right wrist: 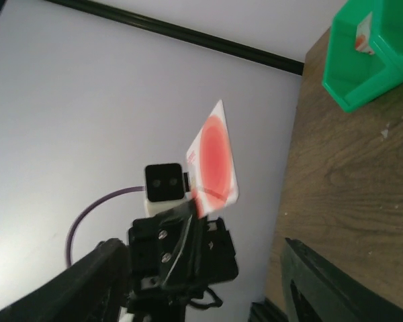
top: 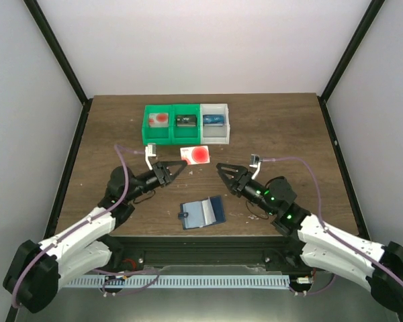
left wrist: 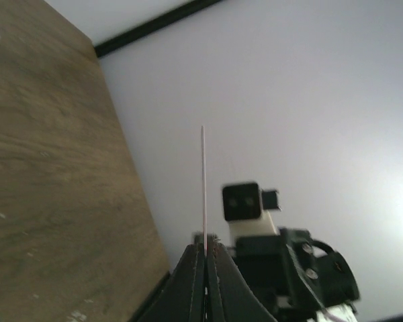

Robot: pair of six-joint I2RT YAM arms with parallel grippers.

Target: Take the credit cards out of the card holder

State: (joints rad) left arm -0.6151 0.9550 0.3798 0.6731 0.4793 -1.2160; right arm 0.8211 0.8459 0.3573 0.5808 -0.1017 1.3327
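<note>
Top external view shows the left end effector (top: 181, 165) clamped shut on a credit card (top: 196, 155), the one with the large red circle, held clear of the table (top: 289, 134) just on the near side of the bins. In the left wrist view that card appears edge-on as a thin line rising from between the closed fingers. The right end effector (top: 221, 170) faces it from close by, its jaws standing apart with nothing between them.

The card holder (top: 201, 212) lies unfolded near the middle of the table's near edge, between the two arms. Whether any card is left in its light blue pockets cannot be told from here. A second credit card (top: 160, 119) lies in the leftmost green bin (top: 150, 134), toward the far edge.

By my reading, extraction of this card is done and it is now in transit. The next move likely calls for the left arm to carry it toward the far edge, over that green bin, and let go there.
</note>
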